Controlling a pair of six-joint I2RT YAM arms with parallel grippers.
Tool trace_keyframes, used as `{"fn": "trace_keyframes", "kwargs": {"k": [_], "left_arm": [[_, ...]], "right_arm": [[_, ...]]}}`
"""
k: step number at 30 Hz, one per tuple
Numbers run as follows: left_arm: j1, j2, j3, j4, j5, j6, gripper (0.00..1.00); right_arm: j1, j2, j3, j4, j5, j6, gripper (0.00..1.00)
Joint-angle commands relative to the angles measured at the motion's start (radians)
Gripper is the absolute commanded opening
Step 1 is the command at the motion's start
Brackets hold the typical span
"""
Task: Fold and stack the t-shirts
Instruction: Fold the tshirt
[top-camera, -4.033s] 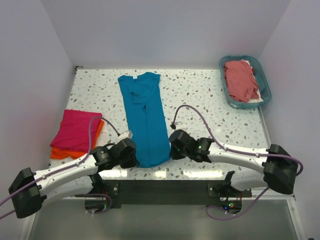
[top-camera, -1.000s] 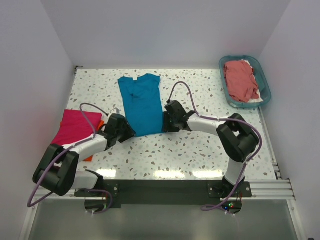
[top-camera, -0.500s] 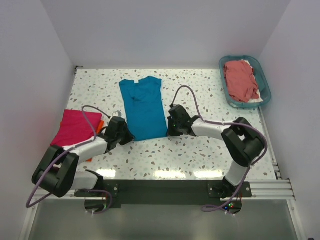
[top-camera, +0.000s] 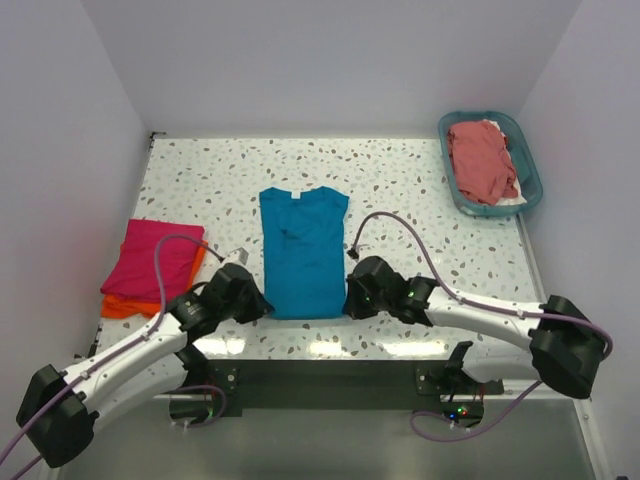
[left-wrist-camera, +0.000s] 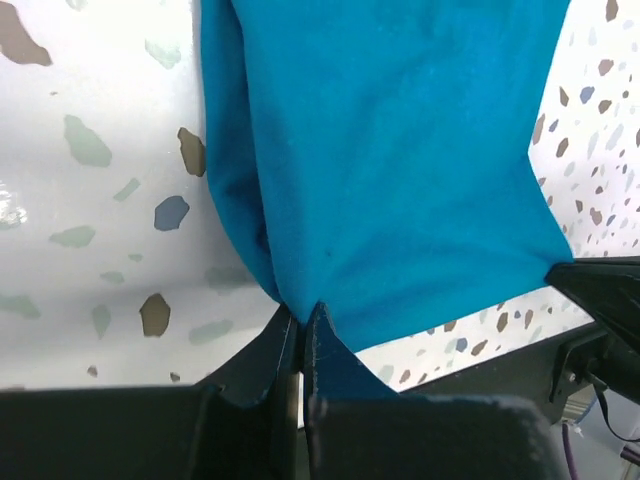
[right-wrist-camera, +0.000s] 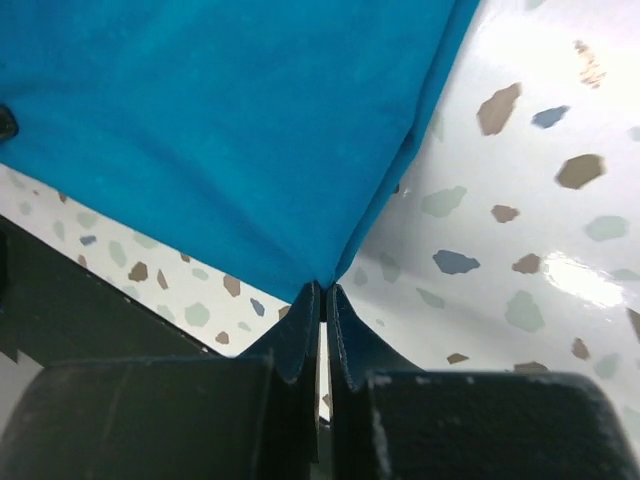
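The teal blue t-shirt (top-camera: 302, 252) lies folded in half lengthwise and crosswise near the table's front middle. My left gripper (top-camera: 252, 300) is shut on its near left corner (left-wrist-camera: 300, 300). My right gripper (top-camera: 352, 302) is shut on its near right corner (right-wrist-camera: 325, 282). The hot pink t-shirt (top-camera: 150, 258) lies folded on the orange t-shirt (top-camera: 125, 305) at the left. The salmon-red t-shirt (top-camera: 482, 160) lies crumpled in the basket.
The teal plastic basket (top-camera: 530, 185) stands at the back right corner, with white cloth under the salmon tee. The speckled table (top-camera: 420, 210) ends in a black front rail (top-camera: 330, 380) just in front of both grippers.
Both grippers, holding the teal shirt's near corners, have pulled it toward the front edge and a little to the right. The arms have drawn back and stretched out sideways.
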Motion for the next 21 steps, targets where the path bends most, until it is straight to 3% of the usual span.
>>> {"fn": "trace_keyframes", "kwargs": {"k": [1,5,8,10,14,21], "left_arm": [[-0.002,-0.002,0.168,-0.137,-0.078,0.008,0.00],[0.000,0.087,0.341,-0.176,-0.132,0.074,0.00],[0.065,0.184,0.459,-0.157,-0.153,0.155,0.00],[0.121,0.254,0.518,-0.107,-0.097,0.214,0.00],[0.248,0.383,0.599,-0.006,-0.020,0.267,0.00],[0.365,0.699,0.812,0.135,0.018,0.298,0.00]], "right_arm": [[-0.007,-0.084,0.129,-0.131,0.150,-0.010,0.00],[-0.027,-0.067,0.292,-0.224,0.243,-0.116,0.00],[-0.121,0.000,0.386,-0.226,0.182,-0.171,0.00],[-0.207,0.046,0.455,-0.216,0.103,-0.195,0.00],[-0.285,0.217,0.598,-0.183,0.050,-0.223,0.00],[-0.430,0.546,0.996,-0.195,-0.043,-0.237,0.00]]}}
